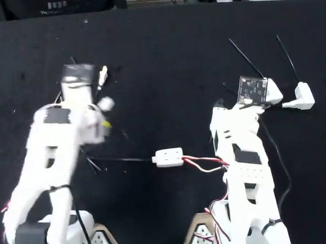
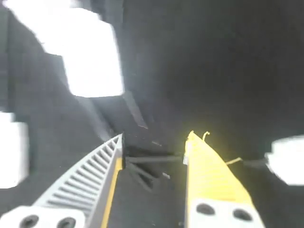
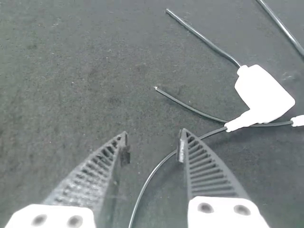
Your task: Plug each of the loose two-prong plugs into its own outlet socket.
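Note:
A white outlet socket strip [image 1: 168, 157] with red and white leads lies mid-table between the two arms. Two white two-prong plugs [image 1: 274, 92] [image 1: 303, 97] with thin black wires lie at the right. My right gripper [image 3: 153, 141] hangs open over the black mat, a black wire [image 3: 152, 178] running between its fingers; one plug [image 3: 263, 92] lies ahead and off to one side, untouched. My left arm [image 1: 60, 138] is blurred at the left. Its gripper [image 2: 154, 142] is open over black wires [image 2: 142, 166], holding nothing.
Blurred white shapes [image 2: 90, 52] [image 2: 287, 159] lie around the left gripper; what they are cannot be told. Loose black wire ends [image 1: 244, 55] [image 1: 288, 52] reach toward the far right. Perforated arm bases [image 1: 202, 237] sit at the near edge.

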Tool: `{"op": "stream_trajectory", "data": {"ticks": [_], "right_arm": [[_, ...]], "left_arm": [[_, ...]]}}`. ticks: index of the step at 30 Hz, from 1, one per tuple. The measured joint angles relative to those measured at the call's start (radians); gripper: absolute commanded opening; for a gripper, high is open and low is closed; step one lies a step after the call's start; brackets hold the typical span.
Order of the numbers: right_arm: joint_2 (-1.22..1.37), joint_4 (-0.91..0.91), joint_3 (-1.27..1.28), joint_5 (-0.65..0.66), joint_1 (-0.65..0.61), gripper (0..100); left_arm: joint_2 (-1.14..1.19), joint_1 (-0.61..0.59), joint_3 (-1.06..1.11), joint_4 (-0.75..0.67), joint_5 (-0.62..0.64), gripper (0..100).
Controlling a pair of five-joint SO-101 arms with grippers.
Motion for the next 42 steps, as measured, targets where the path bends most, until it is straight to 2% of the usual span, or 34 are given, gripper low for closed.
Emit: {"op": "stream_trajectory", "data": {"ticks": [6,10,15,25,34,42], "right_arm": [[0.000,0.000,0.000,0.000,-0.008,16.2],[0.000,0.000,0.000,0.000,-0.008,16.2],[0.000,0.000,0.000,0.000,-0.008,16.2],[0.000,0.000,0.000,0.000,-0.008,16.2],[0.000,0.000,0.000,0.000,-0.008,16.2],[0.000,0.000,0.000,0.000,-0.008,16.2]], "left_arm": [[0.084,-0.241,-0.087,0.000,-0.074,21],[0.245,-0.322,-0.186,-0.037,-0.097,21],[0.453,-0.313,-0.348,-0.094,-0.087,21],[0.773,-0.310,-0.674,-0.095,0.015,21],[0.830,-0.261,-0.764,-0.091,0.031,21],[0.867,-0.207,-0.875,-0.006,0.031,21]]}}
